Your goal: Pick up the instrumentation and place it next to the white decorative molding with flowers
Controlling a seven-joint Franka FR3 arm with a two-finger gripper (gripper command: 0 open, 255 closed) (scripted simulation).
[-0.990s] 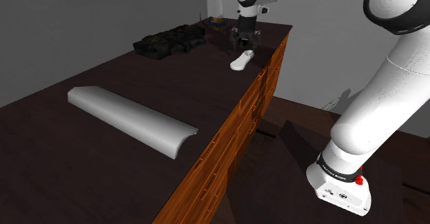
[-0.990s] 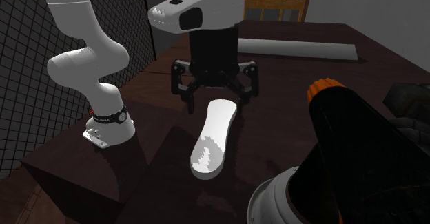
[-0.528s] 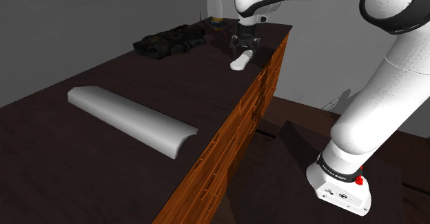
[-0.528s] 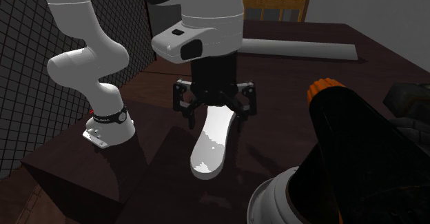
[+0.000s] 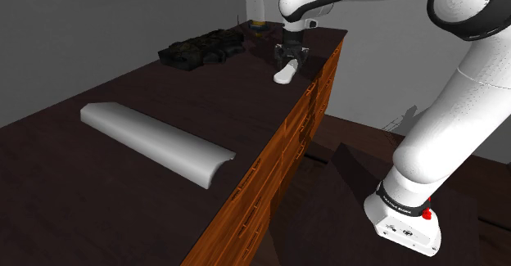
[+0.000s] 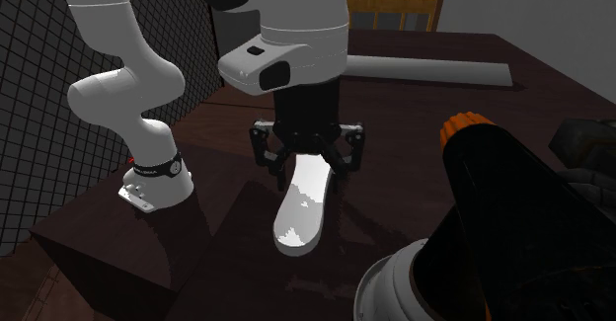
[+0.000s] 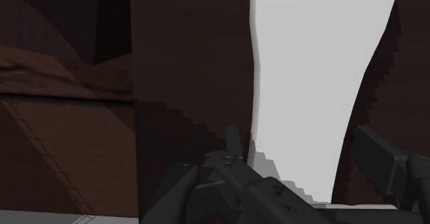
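Note:
A flat, elongated white instrument (image 5: pixel 285 75) lies on the dark tabletop (image 5: pixel 98 84), close to its drawer-side edge. My gripper (image 5: pixel 288 57) points straight down over the instrument's end nearer the arm and is shut on it. In the second exterior view the gripper (image 6: pixel 307 167) clasps the instrument (image 6: pixel 299 215) from both sides, while the instrument still rests on the tabletop. In the wrist view the instrument (image 7: pixel 317 78) runs away from the gripper (image 7: pixel 303 157) between both fingers. The long white half-round molding (image 5: pixel 156 140) lies far along the table, toward the shoulder view's left; its flowers cannot be made out.
A pile of black items (image 5: pixel 201 47) sits at the back, beside the gripper. A small object (image 5: pixel 256 25) stands at the far corner. A black thing with an orange top (image 6: pixel 489 196) looms near the second exterior camera. Wooden drawer fronts (image 5: pixel 282 154) drop off beside the instrument.
The gripper came down over the white instrument's end, and its fingers, wide apart before, closed in against the instrument's sides. The instrument has not moved.

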